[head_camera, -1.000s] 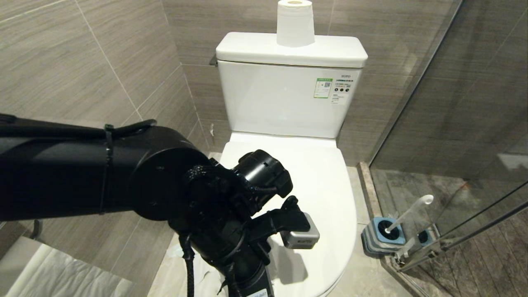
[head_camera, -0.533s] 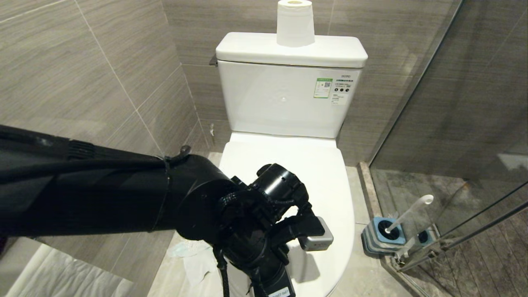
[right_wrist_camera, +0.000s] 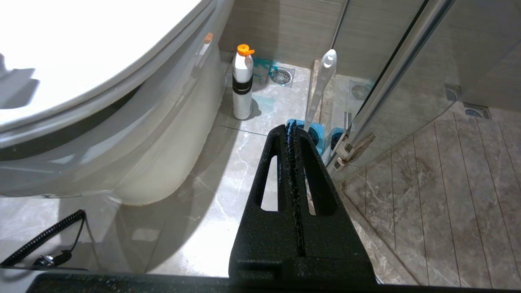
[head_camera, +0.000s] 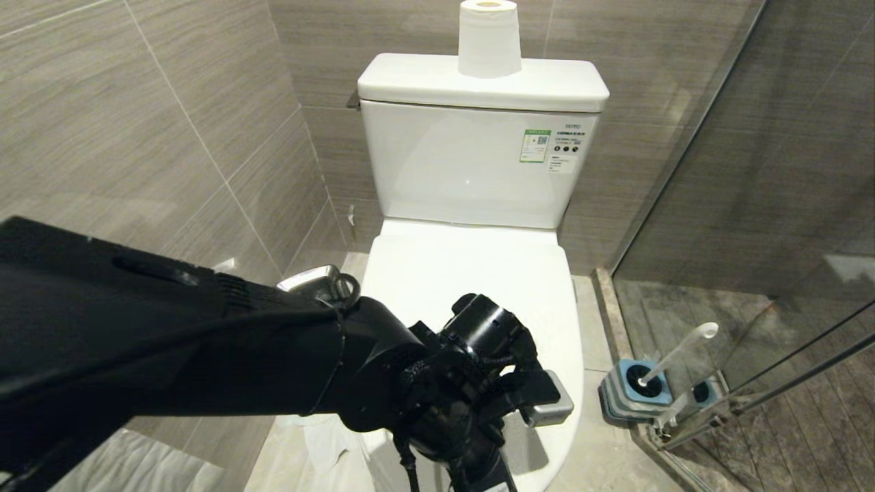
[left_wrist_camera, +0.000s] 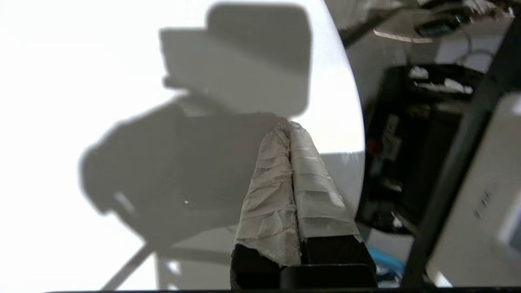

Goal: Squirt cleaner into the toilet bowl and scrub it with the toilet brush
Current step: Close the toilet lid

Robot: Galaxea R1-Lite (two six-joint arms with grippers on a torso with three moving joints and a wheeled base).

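The toilet bowl (head_camera: 478, 287) sits lidded; the toilet brush (head_camera: 677, 355) stands in its holder (head_camera: 632, 389). The left gripper (left_wrist_camera: 290, 126), fingers pressed together, should hook the lid's front edge gently. The right gripper (right_wrist_camera: 294, 130) idles, fingers together.

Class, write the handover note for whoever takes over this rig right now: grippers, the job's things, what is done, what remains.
Left gripper: jaws shut, empty, over the front of the closed toilet lid.
Right gripper: jaws shut, empty, low beside the toilet.
Toilet brush: in its blue holder on the floor by the glass door.
Cleaner bottle: upright on the floor beside the toilet.
Done: nothing visible.
Left: raise lid, squirt cleaner, scrub.
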